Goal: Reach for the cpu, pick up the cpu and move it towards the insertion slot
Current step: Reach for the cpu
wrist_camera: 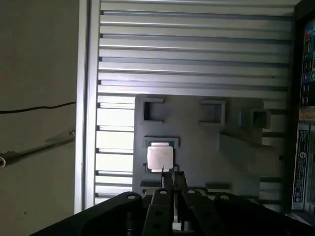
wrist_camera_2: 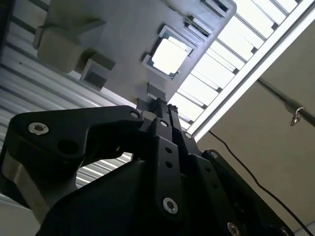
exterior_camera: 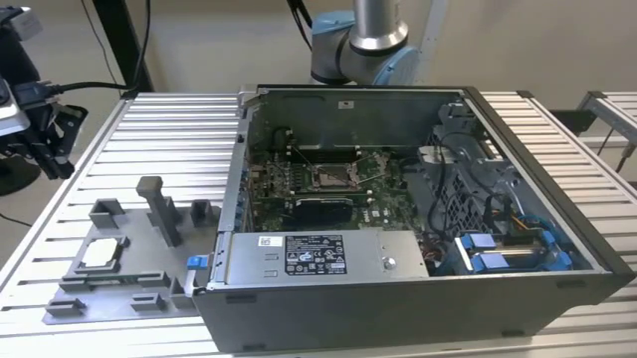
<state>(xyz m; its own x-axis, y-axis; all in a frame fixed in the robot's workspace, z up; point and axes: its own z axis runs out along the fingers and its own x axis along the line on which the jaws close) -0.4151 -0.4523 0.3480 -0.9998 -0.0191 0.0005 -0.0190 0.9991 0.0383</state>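
Hand (wrist_camera: 170,173) pinched shut, empty, hovering clear of the cpu (wrist_camera: 160,157) in its grey fixture (wrist_camera: 206,142)

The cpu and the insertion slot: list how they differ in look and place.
The cpu is a pale, plain square; the insertion slot is a metal frame with a darker centre. The cpu lies in the grey fixture outside the computer case; the insertion slot sits inside it, on the green board. Both are square and lie flat.
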